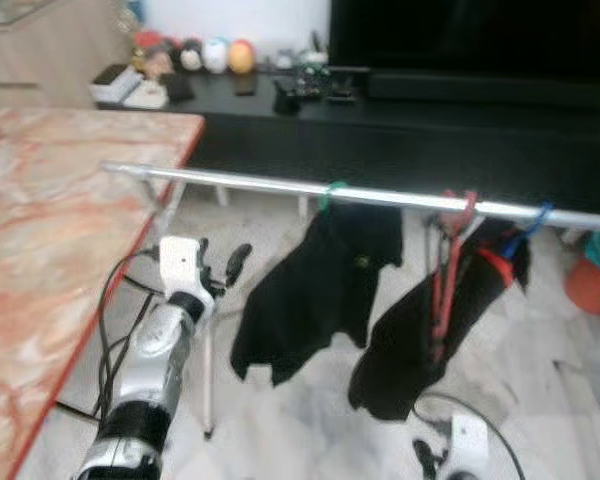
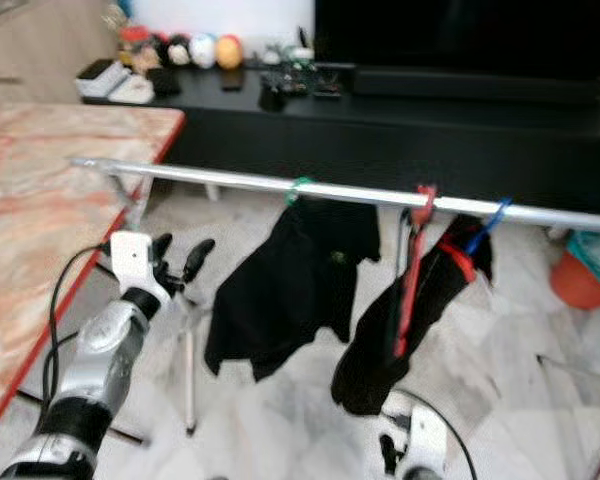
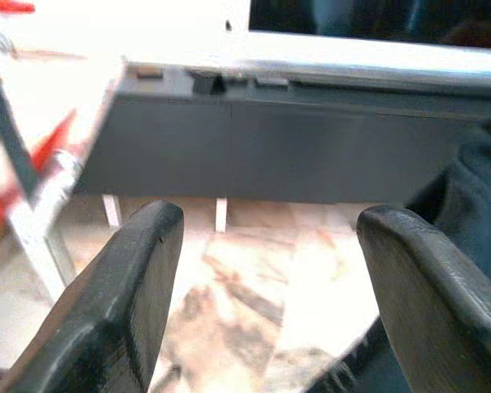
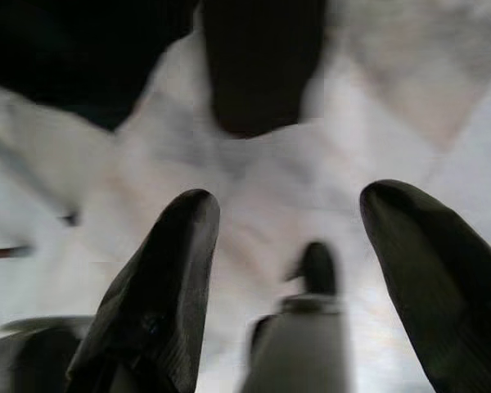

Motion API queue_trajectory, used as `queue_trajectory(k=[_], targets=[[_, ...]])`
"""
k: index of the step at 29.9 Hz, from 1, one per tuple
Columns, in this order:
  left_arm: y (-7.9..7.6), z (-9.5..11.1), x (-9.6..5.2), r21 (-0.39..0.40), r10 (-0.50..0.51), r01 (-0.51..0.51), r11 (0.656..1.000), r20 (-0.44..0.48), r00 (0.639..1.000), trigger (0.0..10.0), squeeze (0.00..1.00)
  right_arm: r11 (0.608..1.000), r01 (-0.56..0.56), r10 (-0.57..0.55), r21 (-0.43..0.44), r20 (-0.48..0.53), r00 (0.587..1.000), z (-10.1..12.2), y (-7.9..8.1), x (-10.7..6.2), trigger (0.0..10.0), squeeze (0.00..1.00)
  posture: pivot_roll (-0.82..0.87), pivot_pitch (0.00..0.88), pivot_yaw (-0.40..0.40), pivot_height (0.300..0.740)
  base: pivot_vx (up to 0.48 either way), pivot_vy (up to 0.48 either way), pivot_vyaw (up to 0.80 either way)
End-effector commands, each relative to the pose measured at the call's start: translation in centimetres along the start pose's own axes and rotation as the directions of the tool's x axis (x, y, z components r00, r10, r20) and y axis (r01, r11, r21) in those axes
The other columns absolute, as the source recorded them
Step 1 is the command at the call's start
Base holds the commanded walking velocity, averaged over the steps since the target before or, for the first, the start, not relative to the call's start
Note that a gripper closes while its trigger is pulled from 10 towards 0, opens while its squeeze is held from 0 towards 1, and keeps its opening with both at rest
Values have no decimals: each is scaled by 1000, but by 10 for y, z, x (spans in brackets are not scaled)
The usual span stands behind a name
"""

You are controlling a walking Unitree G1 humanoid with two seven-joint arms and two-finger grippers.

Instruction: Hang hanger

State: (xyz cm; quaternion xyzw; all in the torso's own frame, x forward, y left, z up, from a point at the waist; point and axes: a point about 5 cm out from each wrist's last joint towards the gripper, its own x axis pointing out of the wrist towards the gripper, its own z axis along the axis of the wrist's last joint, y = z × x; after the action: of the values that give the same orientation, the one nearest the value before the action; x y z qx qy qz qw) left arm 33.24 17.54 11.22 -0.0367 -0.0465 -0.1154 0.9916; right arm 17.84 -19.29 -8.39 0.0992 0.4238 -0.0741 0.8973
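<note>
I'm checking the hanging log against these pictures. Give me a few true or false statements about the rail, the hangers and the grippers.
1. Several hangers hook on the rail: green hanger, black hanger, red hanger, blue hanger. True.
2. The left gripper holds a hanger. False: its fingers are apart with nothing between them.
3. The green hanger carries a black garment. True.
4. The right gripper is raised to the rail. False: it hangs low, open, over the floor.
5. The rail stands on the marble table. False: it stands beside it, on the floor.
</note>
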Motion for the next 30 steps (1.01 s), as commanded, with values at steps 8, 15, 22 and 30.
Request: queue_trajectory(k=[8,15,22,30], targets=[[-13,11,7,-6,-66,66,998,39,997,10000,0,1000,17,-17,-12,-17,1000,-5,-5,-2,10000,0,16,68,34,740,0,110,-82],[-17,14,8,-10,-89,90,996,45,995,10000,0,1000,13,-13,-4,-17,1000,-5,-5,-2,10000,0,25,67,34,740,0,0,-369],[-21,15,9,-12,-107,107,994,46,993,10000,0,1000,10,-10,-14,-10,1000,-4,-5,-2,10000,0,26,65,33,740,0,0,0],[-26,13,8,-8,-123,124,992,42,991,10000,0,1000,17,-17,-12,-18,1000,-5,-5,-2,10000,0,27,64,33,740,0,0,0]])
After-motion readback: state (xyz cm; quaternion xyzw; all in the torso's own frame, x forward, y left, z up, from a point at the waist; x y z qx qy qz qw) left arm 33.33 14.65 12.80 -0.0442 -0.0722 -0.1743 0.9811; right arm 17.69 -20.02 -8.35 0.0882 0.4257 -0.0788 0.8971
